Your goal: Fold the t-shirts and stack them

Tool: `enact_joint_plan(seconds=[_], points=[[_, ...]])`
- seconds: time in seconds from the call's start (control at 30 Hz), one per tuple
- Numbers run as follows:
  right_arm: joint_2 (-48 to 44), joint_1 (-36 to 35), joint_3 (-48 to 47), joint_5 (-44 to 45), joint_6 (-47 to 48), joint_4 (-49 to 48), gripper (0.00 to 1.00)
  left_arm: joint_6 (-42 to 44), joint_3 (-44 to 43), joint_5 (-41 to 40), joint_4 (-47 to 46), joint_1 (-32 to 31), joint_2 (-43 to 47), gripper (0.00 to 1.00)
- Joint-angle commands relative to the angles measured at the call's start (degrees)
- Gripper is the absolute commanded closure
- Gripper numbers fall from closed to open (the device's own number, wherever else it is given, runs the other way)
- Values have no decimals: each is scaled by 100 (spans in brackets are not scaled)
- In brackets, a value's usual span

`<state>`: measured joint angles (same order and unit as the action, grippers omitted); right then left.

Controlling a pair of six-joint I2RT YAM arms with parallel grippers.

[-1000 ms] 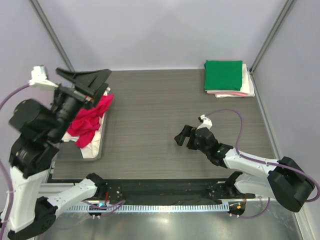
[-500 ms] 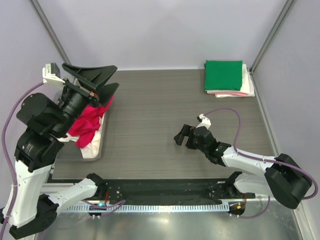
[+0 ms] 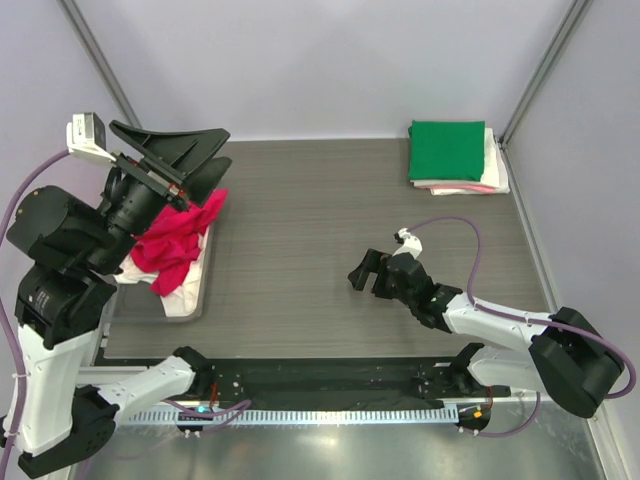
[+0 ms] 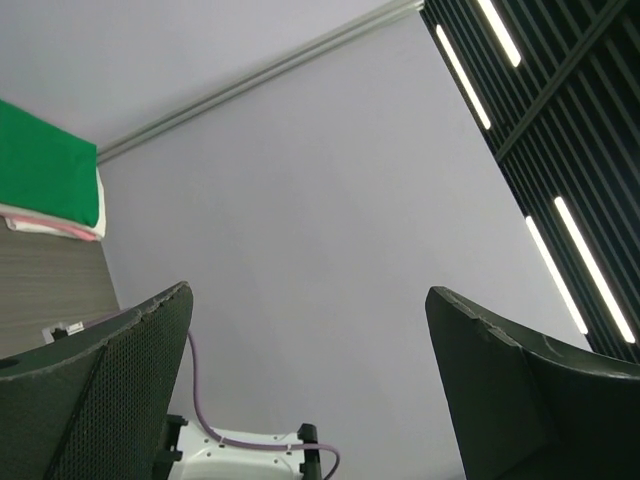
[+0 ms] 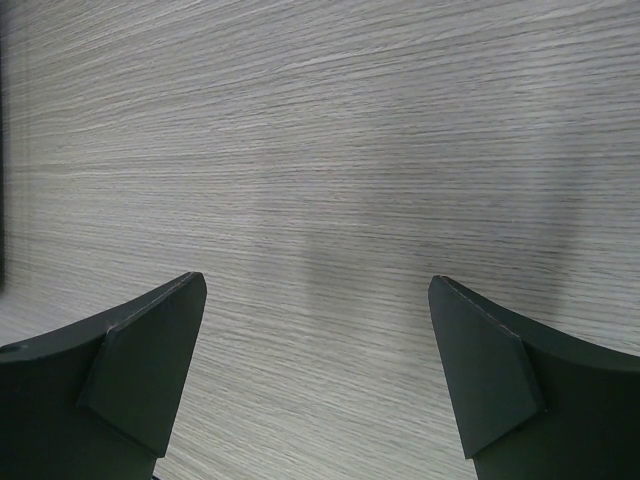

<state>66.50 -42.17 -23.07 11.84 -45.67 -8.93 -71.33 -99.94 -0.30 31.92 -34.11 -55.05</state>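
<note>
Top view: bright, even, diffuse light, with only faint shadows on the surface and glare on the metal plate at the near edge. Left wrist view: ceiling light strips glow at upper right; left end effector fingers dark, slightly soft. Right wrist view: wood grain sharp, two faint blurred shadow bands, left edge dark

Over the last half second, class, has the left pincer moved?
Yes. The left pincer has swung left, away from the folded green t-shirt.
</note>
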Motion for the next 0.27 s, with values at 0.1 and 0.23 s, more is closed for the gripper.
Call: enact_joint_plan(seconds=[0.1,0.23], points=[[-111,-19,-110,187,-91,-259,0,374,-561,320,349,18,-410,0],[-216,-19,-75,188,-82,-232,0,261,-606,-179,578,18,-481,0]])
